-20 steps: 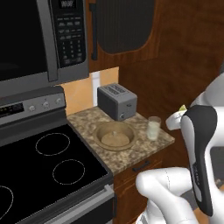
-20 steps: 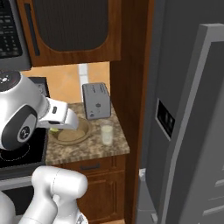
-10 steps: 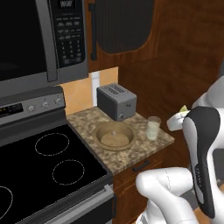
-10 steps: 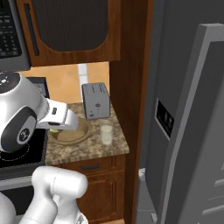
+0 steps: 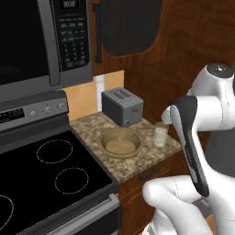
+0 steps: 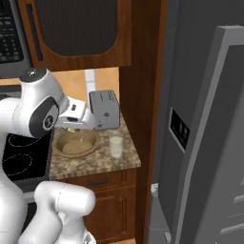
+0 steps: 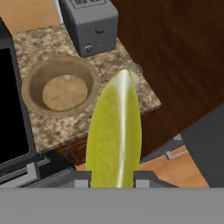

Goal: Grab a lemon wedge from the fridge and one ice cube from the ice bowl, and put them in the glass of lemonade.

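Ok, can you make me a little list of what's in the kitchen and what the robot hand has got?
held: lemon wedge, yellow-green, clamped in the gripper
counter: speckled brown stone, beside the stove
ice bowl: tan, round, one ice cube inside
glass of lemonade: upright, right of the bowl, near the counter edge
toaster: silver, behind the bowl
fridge: dark grey, door closed
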### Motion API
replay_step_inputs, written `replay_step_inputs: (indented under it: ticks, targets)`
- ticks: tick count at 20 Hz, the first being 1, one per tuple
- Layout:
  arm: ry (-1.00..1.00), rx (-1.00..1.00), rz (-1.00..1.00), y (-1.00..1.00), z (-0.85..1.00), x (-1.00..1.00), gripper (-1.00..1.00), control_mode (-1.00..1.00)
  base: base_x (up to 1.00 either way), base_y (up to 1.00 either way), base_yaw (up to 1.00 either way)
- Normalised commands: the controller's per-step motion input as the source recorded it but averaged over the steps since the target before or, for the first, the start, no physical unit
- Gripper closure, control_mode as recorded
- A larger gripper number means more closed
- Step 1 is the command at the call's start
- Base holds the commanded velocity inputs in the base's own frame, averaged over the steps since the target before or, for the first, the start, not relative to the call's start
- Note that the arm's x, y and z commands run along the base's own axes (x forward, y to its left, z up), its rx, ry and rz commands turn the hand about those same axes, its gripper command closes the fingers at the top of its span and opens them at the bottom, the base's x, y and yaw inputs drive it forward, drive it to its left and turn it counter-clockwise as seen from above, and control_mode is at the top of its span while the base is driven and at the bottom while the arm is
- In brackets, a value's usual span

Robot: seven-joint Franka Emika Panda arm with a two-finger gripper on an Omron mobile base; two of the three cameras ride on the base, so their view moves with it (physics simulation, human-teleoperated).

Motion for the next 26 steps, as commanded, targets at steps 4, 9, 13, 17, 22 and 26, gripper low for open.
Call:
replay_step_inputs:
  ticks: [4,9,13,17,22,26]
  targets:
    - [0.12,-0.02,0.0,-0.14,-0.33,1.0,1.0,-1.0,0.0,0.0,0.0]
    - [0.23,0.0,-0.03,-0.25,-0.59,1.0,1.0,-1.0,0.0,0.0,0.0]
    - [0.25,0.0,-0.13,-0.27,-0.61,0.96,1.0,-1.0,0.0,0.0,0.0]
    - [0.08,0.0,-0.04,-0.09,-0.53,0.65,1.0,-1.0,0.0,0.0,0.0]
    - [0.03,0.0,0.0,0.0,-0.46,0.13,1.0,-1.0,0.0,0.0,0.0]
    - [-0.02,0.0,0.0,0.0,-0.22,0.01,1.0,-1.0,0.0,0.0,0.0]
